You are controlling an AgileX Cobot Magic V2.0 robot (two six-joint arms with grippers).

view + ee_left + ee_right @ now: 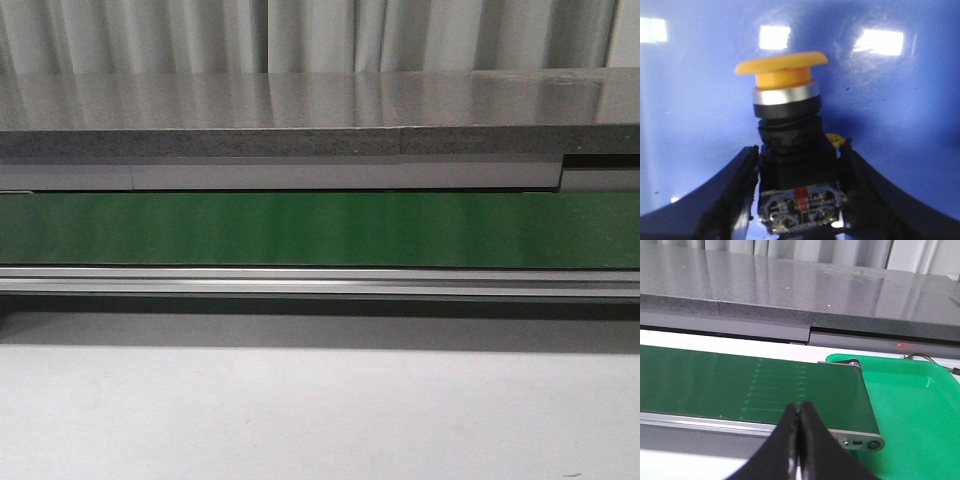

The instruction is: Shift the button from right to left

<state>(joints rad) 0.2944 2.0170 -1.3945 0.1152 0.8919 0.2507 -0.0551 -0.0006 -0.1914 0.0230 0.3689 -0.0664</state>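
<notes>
The left gripper (799, 200) clamps the black boxy body of the yellow-capped push-button (790, 145), upright against a glossy blue surface (900, 110). The right gripper (798, 440), fingers pressed together and empty, hangs in front of the green conveyor belt (715, 385), just beside a bright green plastic tray (920, 410).

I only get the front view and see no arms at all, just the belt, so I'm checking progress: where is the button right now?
Observer: The left gripper holds the button by its black body, in front of a blue surface.
Operator: And the right gripper?
Observer: The right gripper is shut with nothing in it, in front of the green conveyor belt.
Operator: Anything beside the belt's end?
Observer: A green tray.
</notes>
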